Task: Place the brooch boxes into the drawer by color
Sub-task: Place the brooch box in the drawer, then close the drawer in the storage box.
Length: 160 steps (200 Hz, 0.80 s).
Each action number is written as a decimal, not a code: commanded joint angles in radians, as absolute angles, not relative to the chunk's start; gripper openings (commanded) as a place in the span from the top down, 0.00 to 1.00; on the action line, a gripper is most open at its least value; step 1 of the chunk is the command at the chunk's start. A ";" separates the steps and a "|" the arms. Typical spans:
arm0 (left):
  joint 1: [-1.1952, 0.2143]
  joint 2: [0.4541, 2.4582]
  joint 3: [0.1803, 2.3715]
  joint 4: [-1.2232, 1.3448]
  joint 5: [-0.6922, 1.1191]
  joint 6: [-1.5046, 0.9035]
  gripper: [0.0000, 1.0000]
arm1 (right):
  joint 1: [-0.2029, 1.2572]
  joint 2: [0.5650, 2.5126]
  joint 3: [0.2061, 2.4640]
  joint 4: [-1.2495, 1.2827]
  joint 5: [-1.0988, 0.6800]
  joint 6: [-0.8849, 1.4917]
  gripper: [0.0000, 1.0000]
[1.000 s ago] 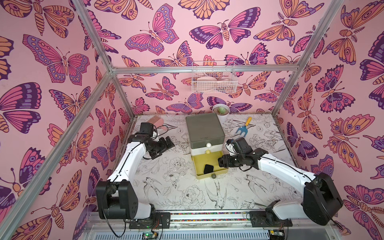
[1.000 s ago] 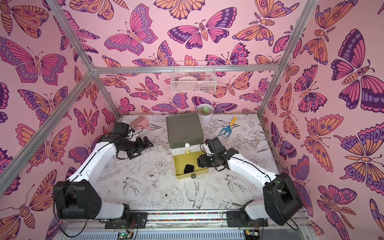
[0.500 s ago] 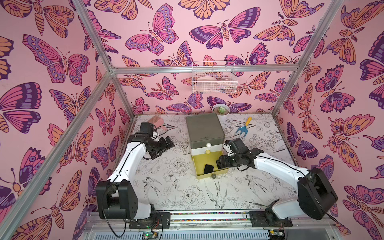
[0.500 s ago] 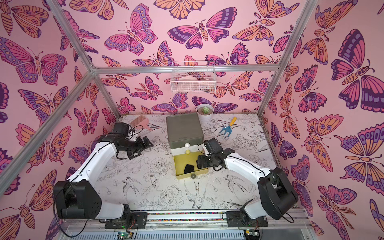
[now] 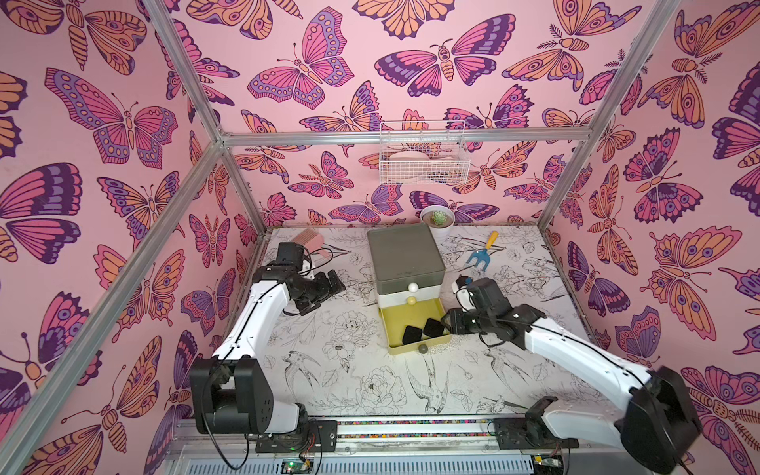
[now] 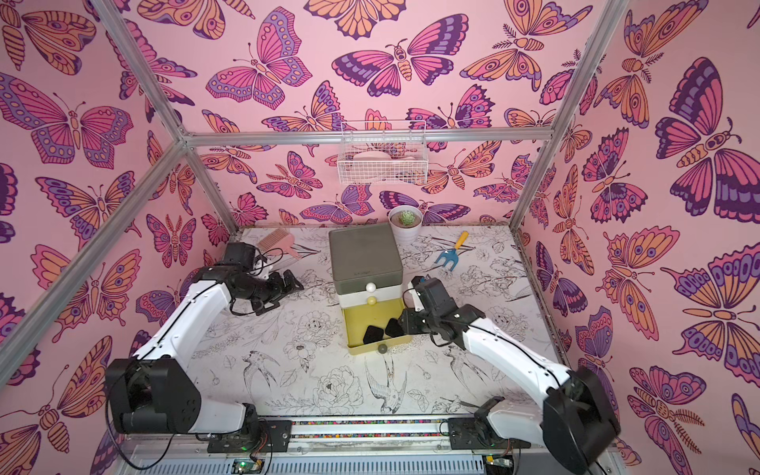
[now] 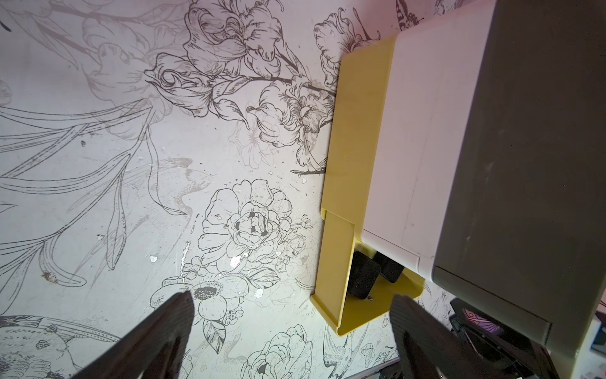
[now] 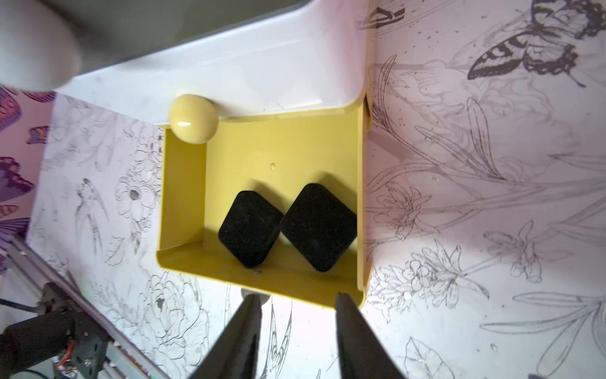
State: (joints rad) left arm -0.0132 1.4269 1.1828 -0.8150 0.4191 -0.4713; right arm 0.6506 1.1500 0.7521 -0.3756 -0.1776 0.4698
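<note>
The drawer (image 5: 405,251) chest stands mid-table, grey-green on top, white in the middle. Its yellow bottom drawer (image 5: 415,349) is pulled out. Two black brooch boxes (image 5: 412,334) (image 5: 433,327) lie side by side inside it; the right wrist view shows them both (image 8: 251,228) (image 8: 318,226). My right gripper (image 5: 446,323) (image 8: 296,300) hovers at the drawer's right front corner, its jaws apart with nothing between them. My left gripper (image 5: 333,283) (image 7: 292,298) stands wide open and empty, left of the chest.
A white pot with a succulent (image 5: 438,220) stands behind the chest. A blue-and-yellow toy fork (image 5: 481,255) lies at the back right and a pink comb (image 5: 310,240) at the back left. A white wire basket (image 5: 423,158) hangs on the back wall.
The right gripper's jaws have narrowed. A second black box now shows free in the yellow drawer beside the first. The left arm has not moved.
</note>
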 commanded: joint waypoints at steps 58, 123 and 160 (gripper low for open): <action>-0.010 1.431 1.171 -0.819 0.419 -0.460 0.00 | 0.652 1.108 0.527 -0.265 -0.282 0.615 1.00; -0.015 1.439 1.170 -0.816 0.415 -0.462 0.00 | 0.647 1.384 0.656 -0.211 -0.333 0.513 1.00; -0.016 1.435 1.157 -0.814 0.412 -0.468 0.00 | 0.628 1.444 0.697 -0.116 -0.334 0.492 1.00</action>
